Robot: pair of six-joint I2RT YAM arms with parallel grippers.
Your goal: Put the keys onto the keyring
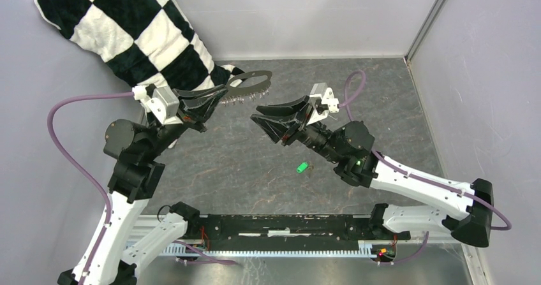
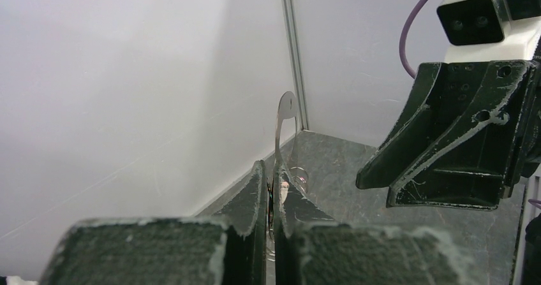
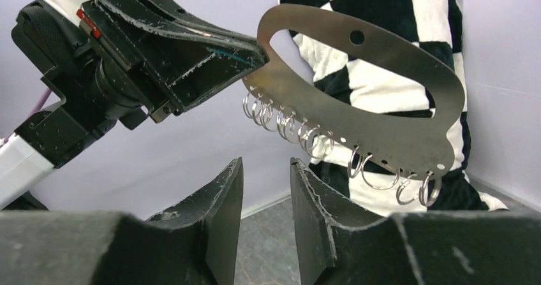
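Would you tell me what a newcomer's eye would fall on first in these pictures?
The black-and-white checkered cushion propped in the far left corner stands out most. Just before it, the left arm's shut jaws hold the keyring up, its row of small rings hanging down, and the right arm's open jaws face it. A bright green key lies alone on the dark table, nearer the arm bases.

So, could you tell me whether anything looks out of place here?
The small green-tagged dark key lies alone on the grey table, while the left tool grips the large silvery metal loop aloft and the right tool faces it empty.
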